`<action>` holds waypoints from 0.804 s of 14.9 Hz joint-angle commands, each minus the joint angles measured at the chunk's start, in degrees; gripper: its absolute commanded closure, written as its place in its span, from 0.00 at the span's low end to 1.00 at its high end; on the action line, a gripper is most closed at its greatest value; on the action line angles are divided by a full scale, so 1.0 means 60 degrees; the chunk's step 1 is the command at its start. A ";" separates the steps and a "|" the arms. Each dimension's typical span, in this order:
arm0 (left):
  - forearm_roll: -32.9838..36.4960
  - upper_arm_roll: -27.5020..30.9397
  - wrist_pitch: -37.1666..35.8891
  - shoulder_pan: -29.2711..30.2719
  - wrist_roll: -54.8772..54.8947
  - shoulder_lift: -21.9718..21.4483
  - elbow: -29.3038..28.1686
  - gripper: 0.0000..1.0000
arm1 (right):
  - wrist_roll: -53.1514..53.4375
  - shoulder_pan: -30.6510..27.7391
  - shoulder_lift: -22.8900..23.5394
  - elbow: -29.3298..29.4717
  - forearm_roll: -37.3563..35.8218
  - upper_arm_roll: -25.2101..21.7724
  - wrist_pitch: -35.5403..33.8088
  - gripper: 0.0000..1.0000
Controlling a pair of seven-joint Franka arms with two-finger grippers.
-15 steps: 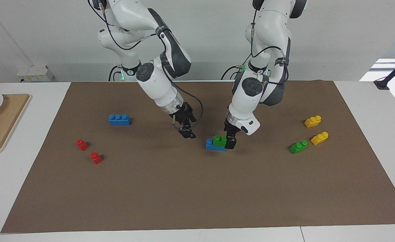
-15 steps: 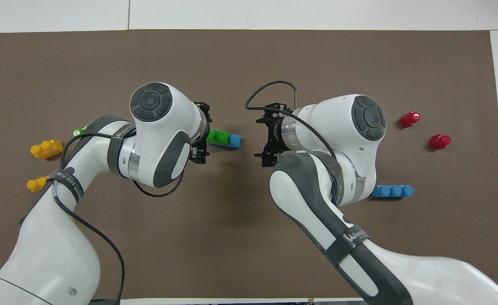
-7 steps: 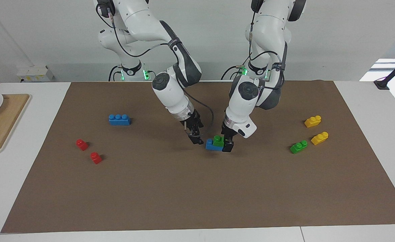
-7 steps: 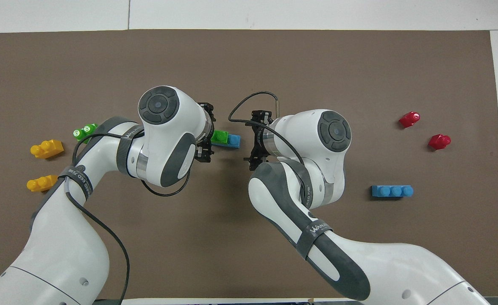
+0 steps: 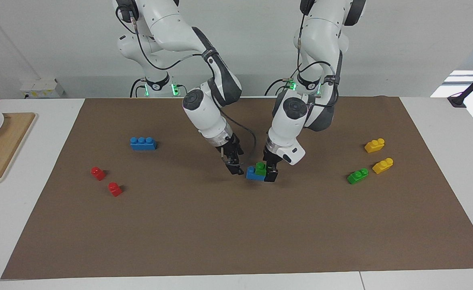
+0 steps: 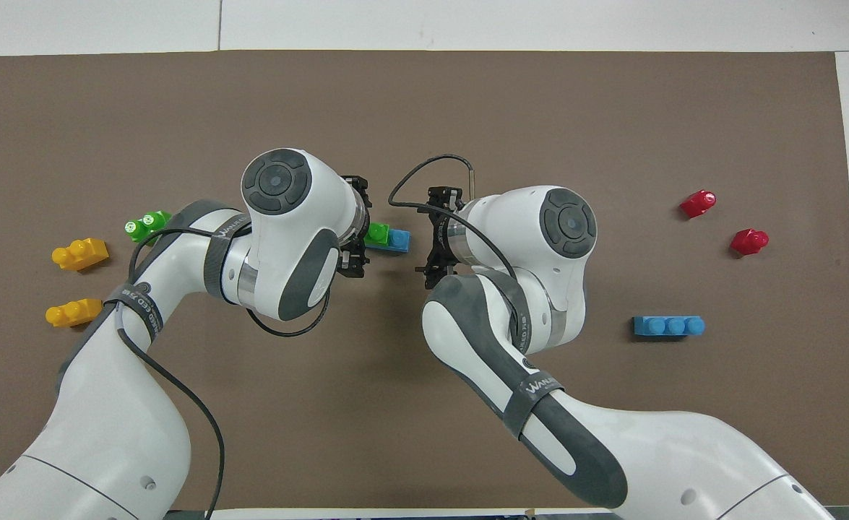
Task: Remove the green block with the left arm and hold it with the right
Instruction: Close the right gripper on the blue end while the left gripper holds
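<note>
The green block sits on a blue brick mid-surface. The left claw, fingers apart, straddles the block. The right claw, also apart, hangs just beside the blue brick.

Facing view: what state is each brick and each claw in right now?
Green block: stacked on the blue brick, not yet removed.
Left gripper: open, low, at the green block.
Right gripper: open, low beside the blue brick.
Spare blue brick: flat on the mat.
Red bricks: loose, apart.
Yellow bricks: loose.
</note>
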 commanded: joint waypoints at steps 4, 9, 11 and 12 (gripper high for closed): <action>-0.0044 0.0152 0.0241 -0.0283 -0.0268 0.0154 0.0133 0.00 | -0.0232 0.0173 0.0602 0.0787 0.0039 -0.0019 -0.0134 0.04; -0.0029 0.0166 0.0212 -0.0268 -0.0224 0.0154 0.0060 0.00 | -0.0275 0.0349 0.1101 0.0950 -0.0020 -0.0019 0.0085 0.04; -0.0029 0.0166 0.0198 -0.0268 -0.0181 0.0154 0.0060 0.00 | -0.0275 0.0364 0.1175 0.1067 -0.0020 -0.0019 0.0114 0.04; -0.0029 0.0166 0.0197 -0.0254 -0.0137 0.0154 0.0031 0.00 | -0.0275 0.0364 0.1219 0.1067 -0.0005 -0.0019 0.0230 0.04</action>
